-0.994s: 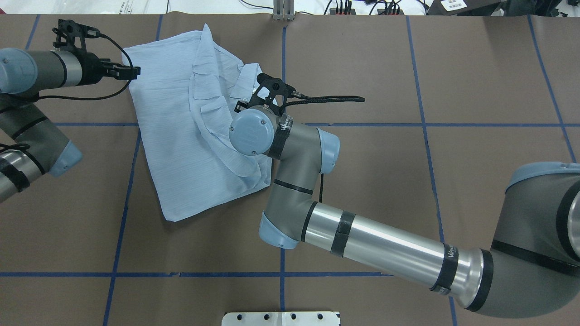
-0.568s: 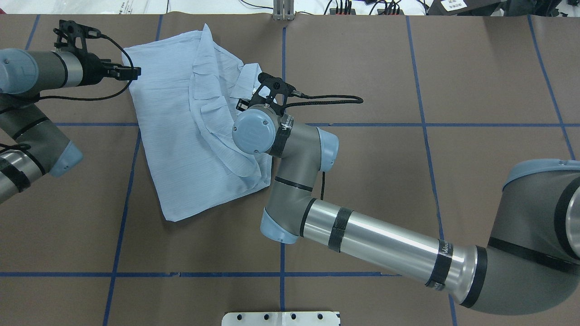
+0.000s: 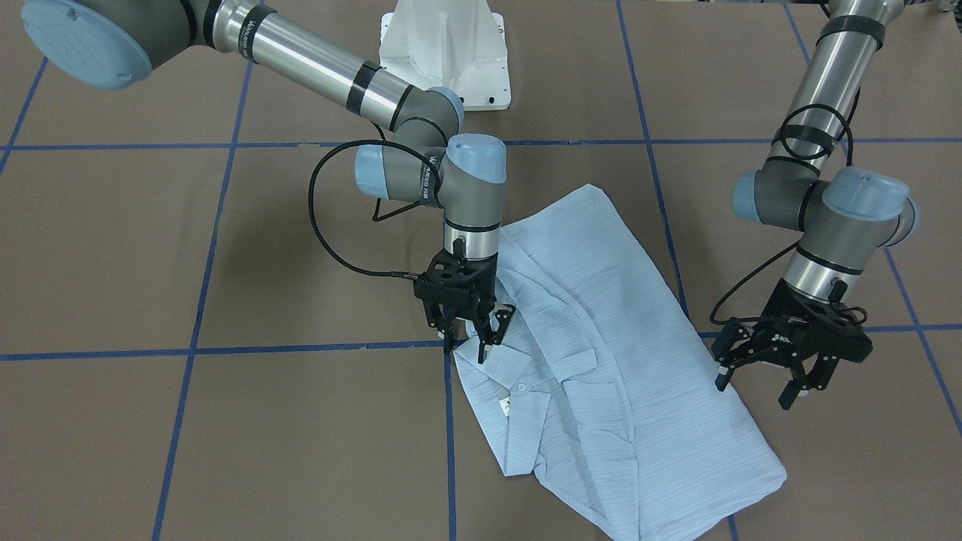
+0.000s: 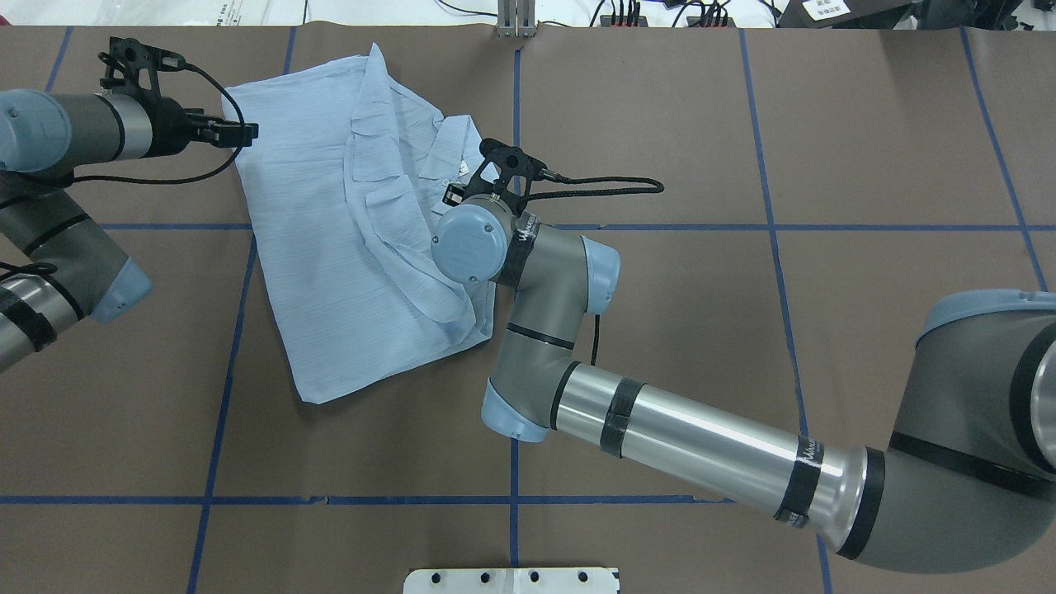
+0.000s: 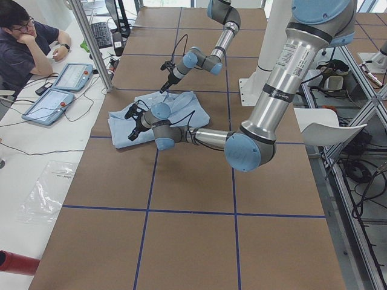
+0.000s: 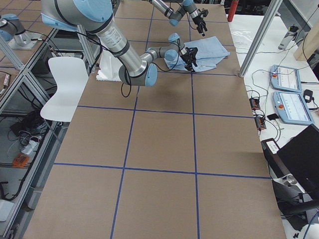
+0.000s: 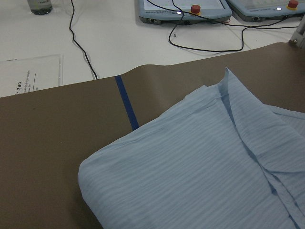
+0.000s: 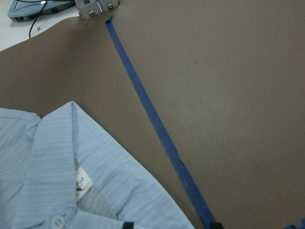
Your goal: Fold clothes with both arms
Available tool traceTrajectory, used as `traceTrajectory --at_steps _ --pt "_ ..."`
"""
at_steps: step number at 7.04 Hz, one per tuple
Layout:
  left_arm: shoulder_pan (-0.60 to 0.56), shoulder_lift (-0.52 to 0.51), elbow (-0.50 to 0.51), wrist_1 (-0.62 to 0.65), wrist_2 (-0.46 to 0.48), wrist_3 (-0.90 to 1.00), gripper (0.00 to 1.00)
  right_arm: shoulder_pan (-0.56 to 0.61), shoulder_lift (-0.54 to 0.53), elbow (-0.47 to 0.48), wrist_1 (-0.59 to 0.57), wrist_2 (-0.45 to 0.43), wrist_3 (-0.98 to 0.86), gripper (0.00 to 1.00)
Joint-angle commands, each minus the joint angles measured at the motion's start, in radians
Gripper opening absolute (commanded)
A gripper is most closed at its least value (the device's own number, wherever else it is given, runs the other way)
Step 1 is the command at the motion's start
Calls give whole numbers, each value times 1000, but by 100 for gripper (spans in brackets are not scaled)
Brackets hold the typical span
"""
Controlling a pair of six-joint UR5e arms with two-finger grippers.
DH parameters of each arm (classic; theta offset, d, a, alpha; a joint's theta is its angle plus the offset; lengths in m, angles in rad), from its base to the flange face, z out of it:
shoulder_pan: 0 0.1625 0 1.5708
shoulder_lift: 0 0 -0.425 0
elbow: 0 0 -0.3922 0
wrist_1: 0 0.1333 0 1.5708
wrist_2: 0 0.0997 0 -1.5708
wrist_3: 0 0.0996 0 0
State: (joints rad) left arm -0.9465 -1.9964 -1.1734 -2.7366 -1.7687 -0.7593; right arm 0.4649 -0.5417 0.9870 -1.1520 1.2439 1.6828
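The light-blue shirt [image 4: 355,239] lies folded on the brown table, collar and buttons up [image 3: 601,361]. My right gripper [image 3: 470,342] points down over the collar edge, open, its fingers straddling the shirt's edge. The right wrist view shows the collar with its white label [image 8: 81,183] and a button; only the fingertips [image 8: 126,224] show at the bottom. My left gripper [image 3: 755,379] is open and empty, hovering just beside the shirt's side edge [image 4: 243,129]. The left wrist view shows the folded shirt corner [image 7: 190,176] below it.
Blue tape lines [image 4: 516,124] cross the table. The white pedestal base [image 3: 443,52] stands at the robot's side. Beyond the far edge lie pendants [image 7: 186,9] and cables. An operator [image 5: 24,42] sits at that side.
My right wrist has shifted slightly to the right, along the collar edge. The left arm and the shirt have hardly moved.
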Motion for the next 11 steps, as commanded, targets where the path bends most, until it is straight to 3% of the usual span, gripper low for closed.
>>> traceTrajectory --at_steps 1,2,4,5,6,8,11 --pt "0 1 -2 0 0 0 100 0 3 -2 0 -1 0 27" --pt "2 1 -2 0 0 -2 100 0 3 -2 0 2 -9 0" --pt "2 2 -5 -2 0 -2 100 0 3 12 2 9 -44 0" --pt "2 2 -6 -2 0 -11 100 -2 -10 65 0 11 -54 0" --pt "2 2 -9 -3 0 -37 100 -2 -79 200 -21 23 -57 0" --pt "2 33 -49 -2 -2 -40 100 -15 -313 455 -25 11 -55 0" --pt "3 31 -48 0 -3 -40 100 -57 -519 641 -21 -52 -54 0"
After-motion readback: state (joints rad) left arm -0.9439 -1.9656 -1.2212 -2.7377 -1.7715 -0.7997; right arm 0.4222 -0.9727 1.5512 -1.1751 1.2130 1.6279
